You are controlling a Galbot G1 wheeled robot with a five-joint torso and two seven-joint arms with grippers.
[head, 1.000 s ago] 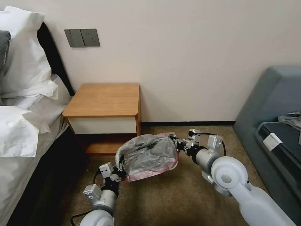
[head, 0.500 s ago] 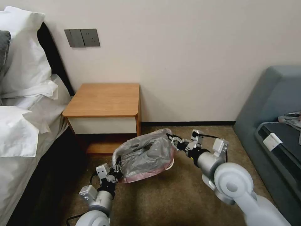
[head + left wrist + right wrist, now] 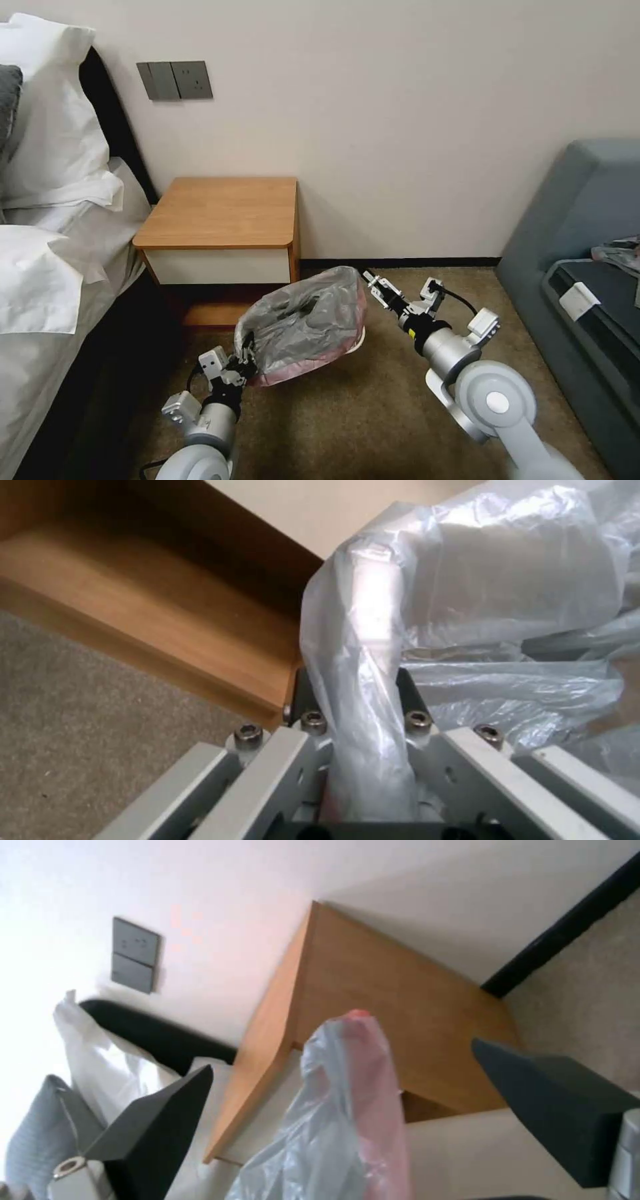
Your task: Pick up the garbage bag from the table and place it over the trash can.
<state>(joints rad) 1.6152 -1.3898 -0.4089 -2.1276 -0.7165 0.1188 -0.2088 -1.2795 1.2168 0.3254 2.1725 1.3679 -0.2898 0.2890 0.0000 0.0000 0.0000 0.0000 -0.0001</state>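
My right gripper (image 3: 371, 279) has let go of the garbage bag (image 3: 303, 323).

Its fingers now stand spread, the bag's pink edge loose between them. My left gripper (image 3: 241, 365) still pinches the near rim, film bunched between its fingers (image 3: 412, 695). The bag drapes over the trash can (image 3: 359, 339), off the table (image 3: 220, 212); that far side isn't seated.

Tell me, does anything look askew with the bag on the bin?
Yes. The garbage bag sits lopsided: bunched and raised on the wall side. The left gripper clamps one edge; the right gripper is open beside the other.
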